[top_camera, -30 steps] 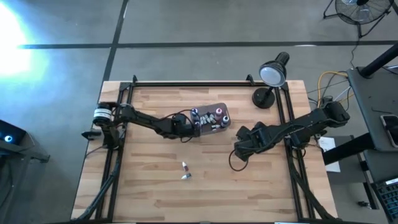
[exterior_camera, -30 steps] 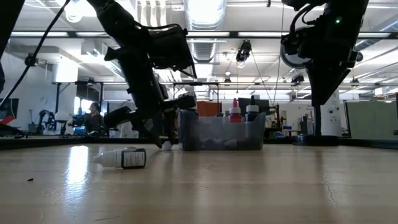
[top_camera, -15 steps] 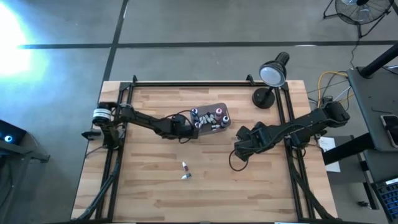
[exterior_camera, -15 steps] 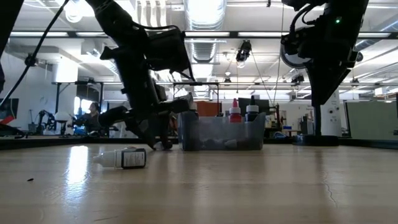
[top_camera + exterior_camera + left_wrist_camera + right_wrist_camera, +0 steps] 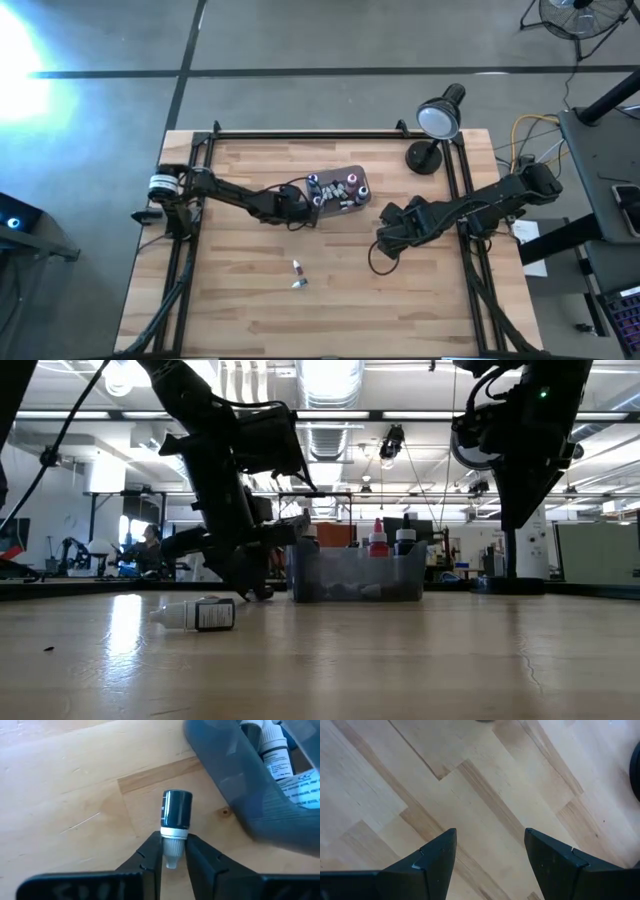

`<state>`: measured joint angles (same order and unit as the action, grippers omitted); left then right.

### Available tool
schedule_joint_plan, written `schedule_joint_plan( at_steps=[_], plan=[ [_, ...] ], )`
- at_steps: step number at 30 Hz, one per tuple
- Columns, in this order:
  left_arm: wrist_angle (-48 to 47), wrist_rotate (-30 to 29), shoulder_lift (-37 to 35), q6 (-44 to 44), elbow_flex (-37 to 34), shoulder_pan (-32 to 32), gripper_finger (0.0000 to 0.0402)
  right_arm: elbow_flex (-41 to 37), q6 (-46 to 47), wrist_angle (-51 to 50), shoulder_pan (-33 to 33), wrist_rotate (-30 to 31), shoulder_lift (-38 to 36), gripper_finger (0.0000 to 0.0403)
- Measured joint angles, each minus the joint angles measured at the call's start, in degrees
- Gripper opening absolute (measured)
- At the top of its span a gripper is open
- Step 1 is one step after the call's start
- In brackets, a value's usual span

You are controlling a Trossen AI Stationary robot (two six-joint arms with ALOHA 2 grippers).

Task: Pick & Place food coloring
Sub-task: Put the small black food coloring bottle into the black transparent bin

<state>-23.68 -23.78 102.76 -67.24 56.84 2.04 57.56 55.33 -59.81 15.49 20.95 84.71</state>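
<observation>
The left gripper had its fingers pinched on the white cap of a small dark dropper bottle lying on the pale wooden table, just beside the smoky-grey translucent rectangular tub that already held several food-coloring bottles. To do this step well, I judged the grip should stay centred on the narrow cap, then the bottle be lifted straight clear of the tub wall before swinging over the rim, since a cap hold could let the body pivot. Two more small bottles lay apart nearer the table's front. The right gripper hung over bare wood with its fingers spread, holding nothing. Compared with a second earlier, the left fingers had narrowed onto the bottle; the right arm had not moved.
</observation>
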Motion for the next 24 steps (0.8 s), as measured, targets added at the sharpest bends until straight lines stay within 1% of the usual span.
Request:
schedule_joint_plan(
  at_steps=[3,5,7,10,12,14,17,18,20,24],
  plan=[
    [-1.1,1.3,-0.8,1.2,0.0,0.1,0.0042,0.0,-0.2,0.0,0.0,0.0,0.0,0.0228],
    [-4.2,2.2,-2.4,1.2,-0.2,-0.2,0.0042,0.0,-0.3,0.0,0.0,0.0,0.0,0.0228],
    [-7.2,2.3,-5.2,0.6,-0.4,-0.7,0.0042,0.0,-0.2,-0.1,0.0,0.0,0.0,0.0228],
    [-7.4,2.0,-11.8,-0.3,-0.3,-1.7,0.0042,0.0,-0.4,-0.1,0.0,0.0,0.0,0.0228],
    [-4.2,-0.1,-16.5,2.2,-0.3,-2.6,0.0041,0.0,-1.0,-0.2,0.0,0.0,0.0,0.0228],
    [1.7,-2.9,-20.7,7.8,-0.3,-3.4,0.0041,0.0,-1.7,-0.2,0.0,0.0,0.0,0.0228],
    [15.4,-3.6,-24.3,17.3,-0.9,-3.1,0.0041,0.0,-2.8,0.0,-0.2,0.1,0.0,0.0228],
    [19.0,-3.7,-24.4,19.2,-1.0,-2.4,0.0041,0.0,-3.2,0.0,-0.3,0.2,0.0,0.0228],
    [23.8,-3.6,-23.2,19.8,-0.9,-0.4,0.0041,-0.1,-4.1,0.1,-0.5,0.2,0.0,0.0228],
    [23.6,-1.5,-17.1,19.4,1.5,3.5,0.0042,-0.1,-5.3,0.1,-0.7,0.2,0.0,0.0228]
  ],
)
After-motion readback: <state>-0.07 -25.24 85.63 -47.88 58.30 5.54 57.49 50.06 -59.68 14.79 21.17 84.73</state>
